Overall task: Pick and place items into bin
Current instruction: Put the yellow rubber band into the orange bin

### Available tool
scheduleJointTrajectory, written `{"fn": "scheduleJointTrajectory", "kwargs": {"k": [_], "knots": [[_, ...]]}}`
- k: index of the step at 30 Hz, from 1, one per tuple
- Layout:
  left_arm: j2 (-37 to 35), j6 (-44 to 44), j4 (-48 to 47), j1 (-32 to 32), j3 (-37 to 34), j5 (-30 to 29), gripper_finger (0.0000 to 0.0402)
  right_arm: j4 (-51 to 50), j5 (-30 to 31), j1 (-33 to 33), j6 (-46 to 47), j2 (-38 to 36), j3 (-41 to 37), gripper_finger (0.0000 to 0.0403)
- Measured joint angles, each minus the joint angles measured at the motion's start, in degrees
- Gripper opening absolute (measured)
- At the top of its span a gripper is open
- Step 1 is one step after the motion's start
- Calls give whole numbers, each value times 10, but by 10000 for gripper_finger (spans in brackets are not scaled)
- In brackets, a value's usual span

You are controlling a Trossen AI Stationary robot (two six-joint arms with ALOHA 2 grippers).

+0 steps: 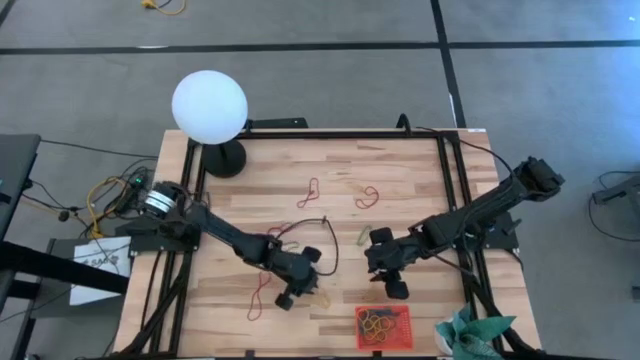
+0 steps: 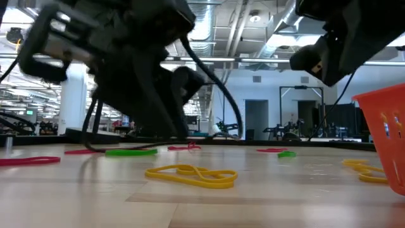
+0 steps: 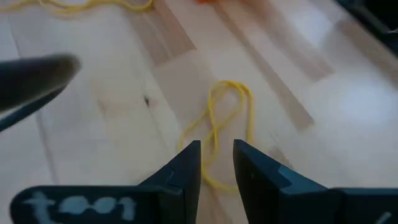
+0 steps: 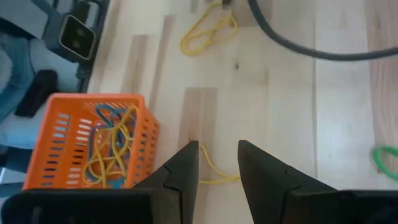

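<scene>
1. Yellow band (image 3: pixel 225 121) lies twisted on the table (image 1: pixel 400 180), near the bin (image 1: pixel 384 327). Its long axis runs straight out from the left gripper (image 3: pixel 216 154).
2. Left gripper hovers over the band's near end, fingers slightly parted, holding nothing.
3. Right gripper (image 4: pixel 217 152), also parted and empty, hangs beside the bin over another yellow band (image 4: pixel 214 176).

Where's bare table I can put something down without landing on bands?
Freest is the far strip between the lamp base and the red bands. Crowded: the near middle, where left gripper, right gripper, yellow band and bin cluster.
</scene>
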Motion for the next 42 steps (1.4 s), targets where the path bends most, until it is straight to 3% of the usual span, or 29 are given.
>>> {"fn": "scheduleJointTrajectory", "kwargs": {"k": [9,15,18,24,31,35,38,42], "knots": [[101,-4,9,-21,78,-96,118,-2,0,13,3,0,-2,107],[117,-29,3,-18,93,-43,136,-5,0,31,3,0,-2,107],[117,-33,-13,-18,94,-39,115,-8,0,39,3,0,-2,107],[112,-18,-13,-20,96,-19,11,-7,0,42,3,0,-2,107],[52,-2,-67,-21,153,-64,2,-14,-9,41,36,0,-2,107],[28,12,-115,-20,209,-101,1,-83,-86,57,149,0,-2,107],[28,27,-126,-20,254,-113,1,-133,-108,90,172,0,-2,107],[39,59,-112,-21,301,-76,0,-143,-24,140,195,-7,-2,107]]}}
